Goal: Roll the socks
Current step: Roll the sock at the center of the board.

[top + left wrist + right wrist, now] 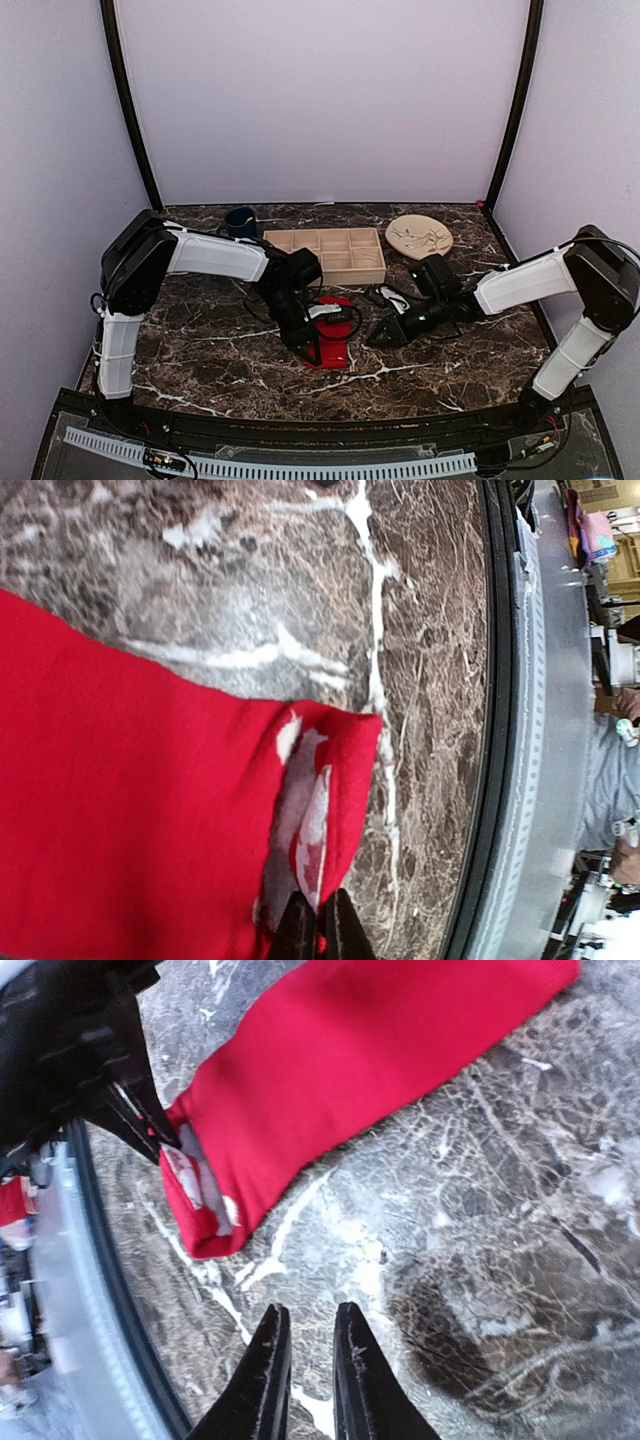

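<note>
The red socks lie on the marble table in front of the arms. In the right wrist view the socks form one long flat strip, with white print showing at the open end. I cannot tell the two apart. My left gripper is at that near end. In the left wrist view it is shut on the edge of the socks, with fabric pinched between the black tips. My right gripper hovers over bare marble just right of the socks, jaws slightly apart and empty; from above it points at them.
A wooden compartment tray stands behind the socks. A dark blue mug is to its left and a round tan plate to its right. The table's black front rim runs close to the socks' near end.
</note>
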You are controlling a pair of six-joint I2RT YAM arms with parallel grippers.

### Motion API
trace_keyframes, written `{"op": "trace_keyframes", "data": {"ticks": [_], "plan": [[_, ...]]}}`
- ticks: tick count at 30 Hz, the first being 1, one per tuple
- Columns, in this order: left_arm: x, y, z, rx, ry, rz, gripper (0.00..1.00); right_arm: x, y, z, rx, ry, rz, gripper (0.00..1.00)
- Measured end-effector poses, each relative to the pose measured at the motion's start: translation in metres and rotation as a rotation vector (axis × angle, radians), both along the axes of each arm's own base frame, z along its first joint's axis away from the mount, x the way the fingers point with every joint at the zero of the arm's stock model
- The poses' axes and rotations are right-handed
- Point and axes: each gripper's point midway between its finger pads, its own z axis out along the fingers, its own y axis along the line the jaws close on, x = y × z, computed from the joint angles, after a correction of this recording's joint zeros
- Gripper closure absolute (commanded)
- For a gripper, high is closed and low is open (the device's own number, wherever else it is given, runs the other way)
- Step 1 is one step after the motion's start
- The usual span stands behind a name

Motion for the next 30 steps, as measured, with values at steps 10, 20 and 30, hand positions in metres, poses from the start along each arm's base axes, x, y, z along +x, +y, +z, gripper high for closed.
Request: {"op": "trace_keyframes", "data": {"ticks": [10, 20, 30], "plan": [[-0.019, 0.003, 0.002, 0.014, 0.166, 0.012, 1.0, -0.027, 0.021, 0.016, -0.096, -0.287, 0.103, 0.83], [-0.027, 0.005, 0.002, 0.021, 0.244, 0.024, 1.0, -0.057, 0.047, 0.019, -0.193, -0.458, 0.278, 0.81], [-0.03, 0.006, -0.001, 0.021, 0.276, 0.029, 1.0, -0.083, 0.063, -0.001, -0.291, -0.507, 0.439, 0.79]]}}
